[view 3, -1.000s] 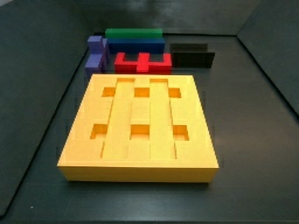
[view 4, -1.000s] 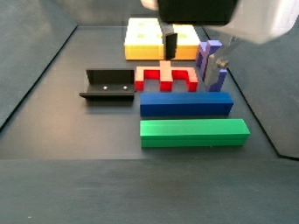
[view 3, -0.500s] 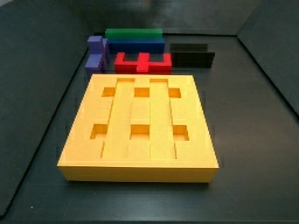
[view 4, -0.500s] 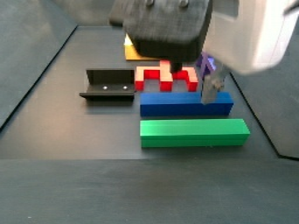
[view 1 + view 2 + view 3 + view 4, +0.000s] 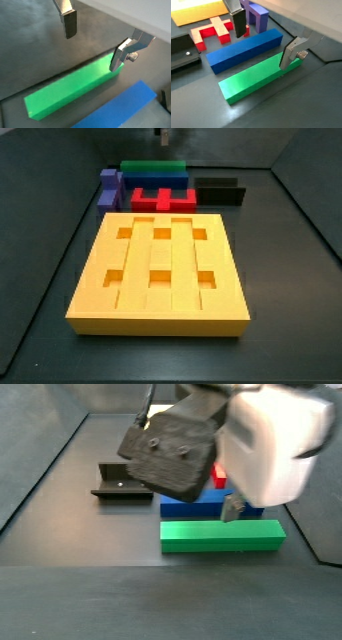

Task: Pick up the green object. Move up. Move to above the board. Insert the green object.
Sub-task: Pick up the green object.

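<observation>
Pick-up step in hand: gripper (image 5: 266, 39) hovers over green bar (image 5: 254, 80), jaws apart, empty. Next: descend, straddle bar, close.

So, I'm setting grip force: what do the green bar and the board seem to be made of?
Green object: apparently rigid plastic, matte; even color, crisp edges, only a soft sheen on top. Possibly printed, but that can't be confirmed.
Board: likely the same kind of plastic, matte yellow-orange, with clean-cut grooves and square holes.
The pincer hangs open over the green object, its fingers silver metal plates with dark pads.
</observation>
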{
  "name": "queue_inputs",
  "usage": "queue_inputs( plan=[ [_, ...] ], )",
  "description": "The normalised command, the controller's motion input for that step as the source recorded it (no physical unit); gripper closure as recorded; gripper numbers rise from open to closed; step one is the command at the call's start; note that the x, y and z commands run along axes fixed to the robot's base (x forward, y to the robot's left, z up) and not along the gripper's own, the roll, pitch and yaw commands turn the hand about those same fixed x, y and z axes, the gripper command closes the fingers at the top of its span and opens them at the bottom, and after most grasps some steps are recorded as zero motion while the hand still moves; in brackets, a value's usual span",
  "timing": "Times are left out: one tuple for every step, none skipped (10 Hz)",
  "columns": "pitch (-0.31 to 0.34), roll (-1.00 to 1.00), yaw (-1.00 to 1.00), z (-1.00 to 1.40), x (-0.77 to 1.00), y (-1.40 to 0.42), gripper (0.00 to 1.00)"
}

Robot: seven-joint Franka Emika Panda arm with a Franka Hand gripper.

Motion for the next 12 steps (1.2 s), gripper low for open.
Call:
queue_inputs(
  plan=[
    [0.0, 0.0, -0.36, -0.55, 0.0, 0.0, 0.0],
    [-0.034, 0.0, -0.28, -0.65, 0.0, -0.04, 0.0],
    [-0.033, -0.01, -0.26, -0.65, -0.04, 0.0, 0.0],
    [-0.07, -0.12, -0.27, -0.61, -0.14, 0.0, 0.0],
    [-0.073, -0.11, -0.24, -0.46, -0.16, 0.0, 0.0],
    [-0.061, -0.1, -0.27, -0.41, -0.21, 0.01, 0.0],
    [-0.08, -0.16, -0.28, -0.36, -0.21, 0.05, 0.0],
    [-0.087, -0.16, -0.26, -0.35, -0.17, 0.05, 0.0],
    [-0.087, -0.15, -0.2, -0.33, -0.05, 0.09, 0.0],
    [-0.067, -0.15, -0.22, -0.22, 0.0, 0.22, 0.0],
    [-0.05, -0.12, -0.14, -0.21, 0.01, 0.14, 0.0],
    [-0.036, -0.07, -0.08, -0.24, 0.0, 0.05, 0.0]
  ],
)
